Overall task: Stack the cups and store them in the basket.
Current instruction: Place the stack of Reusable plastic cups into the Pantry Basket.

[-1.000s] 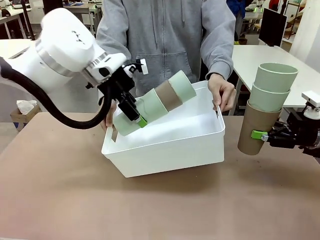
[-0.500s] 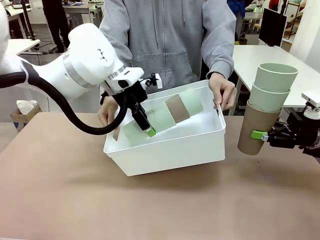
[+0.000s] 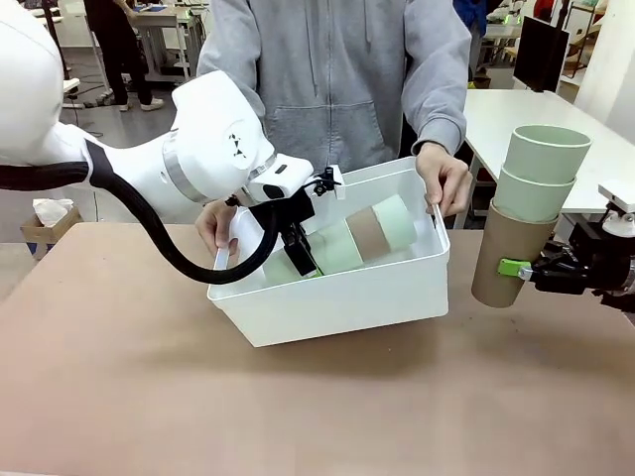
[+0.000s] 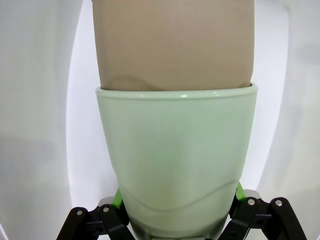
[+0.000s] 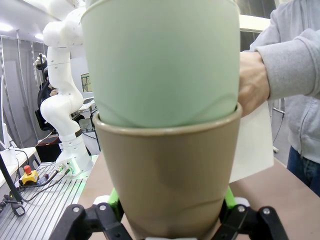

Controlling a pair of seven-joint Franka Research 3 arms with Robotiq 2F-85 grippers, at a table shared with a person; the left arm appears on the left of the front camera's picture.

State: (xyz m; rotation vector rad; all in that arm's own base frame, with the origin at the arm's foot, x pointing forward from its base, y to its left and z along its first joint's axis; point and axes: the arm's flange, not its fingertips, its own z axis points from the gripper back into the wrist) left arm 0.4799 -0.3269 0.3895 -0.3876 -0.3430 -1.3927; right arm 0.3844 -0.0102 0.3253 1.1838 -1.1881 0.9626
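A stack of three cups (image 3: 362, 235), mint, tan and mint, lies tilted inside the white basket (image 3: 337, 297). My left gripper (image 3: 305, 260) is shut on the lowest mint cup (image 4: 177, 165), with the tan cup (image 4: 172, 42) nested in it. At the right, above the table, my right gripper (image 3: 521, 269) is shut on the tan bottom cup (image 5: 165, 180) of a second, upright stack (image 3: 531, 208) with two mint cups (image 5: 160, 60) on top. A person's hands (image 3: 444, 181) hold the basket by both ends and tip it toward me.
The brown table (image 3: 149, 397) spreads in front of the basket. The person in a grey hoodie (image 3: 337, 69) stands right behind it. A white table (image 3: 526, 114) lies at the back right.
My left gripper has carried its cup stack down and to the right, from above the basket's rim into the basket. The right arm and its stack have stayed still.
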